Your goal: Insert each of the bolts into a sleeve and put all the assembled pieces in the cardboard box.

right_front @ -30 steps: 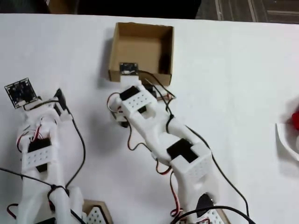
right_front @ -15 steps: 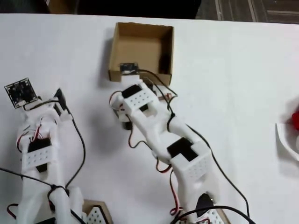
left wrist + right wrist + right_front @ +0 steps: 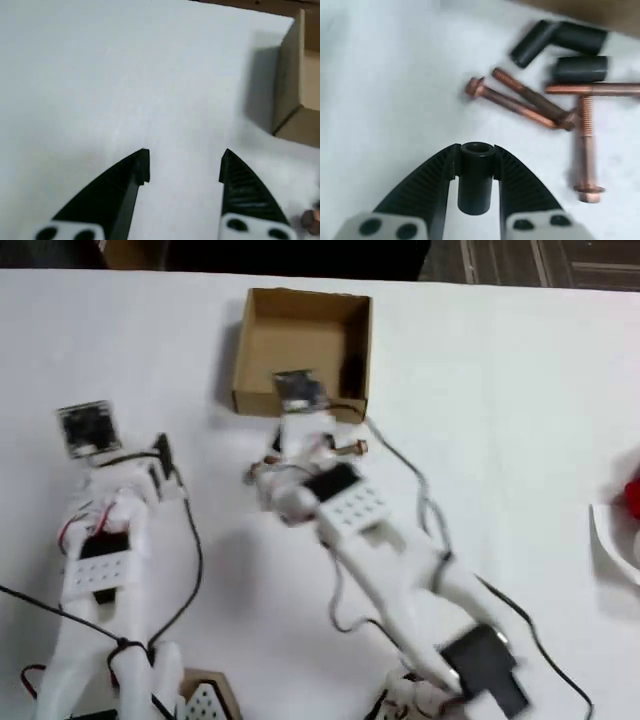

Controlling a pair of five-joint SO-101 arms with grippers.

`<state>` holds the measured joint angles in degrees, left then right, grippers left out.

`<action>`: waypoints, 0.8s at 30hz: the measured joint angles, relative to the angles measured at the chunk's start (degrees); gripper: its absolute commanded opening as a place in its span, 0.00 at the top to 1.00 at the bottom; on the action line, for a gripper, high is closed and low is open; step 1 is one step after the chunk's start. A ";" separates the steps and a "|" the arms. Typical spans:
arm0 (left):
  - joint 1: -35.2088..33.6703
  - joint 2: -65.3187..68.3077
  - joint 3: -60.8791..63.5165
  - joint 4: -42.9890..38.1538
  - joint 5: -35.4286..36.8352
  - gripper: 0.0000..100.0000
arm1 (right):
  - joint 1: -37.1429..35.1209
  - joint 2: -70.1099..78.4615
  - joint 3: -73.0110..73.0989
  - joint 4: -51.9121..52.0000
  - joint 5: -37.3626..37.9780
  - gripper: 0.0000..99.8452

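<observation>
Entry, changes only: your left arm (image 3: 98, 550) has shifted sideways toward the cardboard box (image 3: 262, 360); your right arm (image 3: 385, 555) has stretched flatter, elbow swung outward.

From my station the table (image 3: 520, 390) reads as a white, matt surface, smooth and without glare. The cardboard box (image 3: 255, 400), toward twelve o'clock on it, is plain brown board, dull and uncoated. Near its six o'clock lie the bolts (image 3: 517, 102): copper-toned metal with a soft sheen, rough threads on the shanks, smoother flanged heads. The loose sleeves (image 3: 580, 68) look like black plastic or rubber, I can't tell which, satin rather than glossy. The sleeve (image 3: 475, 185) pinched in the right gripper (image 3: 475, 149) has the same finish. That gripper and the left gripper (image 3: 184, 160) have black matt plastic fingers (image 3: 242, 185), ribbed on the inner faces, mounted on white plastic bodies.
</observation>
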<state>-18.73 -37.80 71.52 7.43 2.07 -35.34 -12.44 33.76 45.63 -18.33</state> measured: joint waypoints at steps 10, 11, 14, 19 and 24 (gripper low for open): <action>8.70 0.00 0.00 2.99 8.97 0.76 | 23.56 -14.24 9.23 -3.78 8.79 0.98; 9.23 0.00 0.00 3.16 12.31 0.76 | 24.88 -14.42 9.67 -3.78 8.79 0.98; 12.66 0.00 0.00 3.16 15.82 0.76 | 27.69 -14.59 11.60 -3.78 8.79 0.98; 16.18 -0.35 2.37 4.92 11.34 0.76 | 30.59 -14.59 14.51 -4.48 8.79 0.98; 16.70 -1.23 4.31 4.31 2.99 0.76 | 33.67 -14.59 18.73 -8.44 8.79 0.98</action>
<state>-2.02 -39.03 75.82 11.74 5.05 -1.67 -27.03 52.48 37.19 -9.54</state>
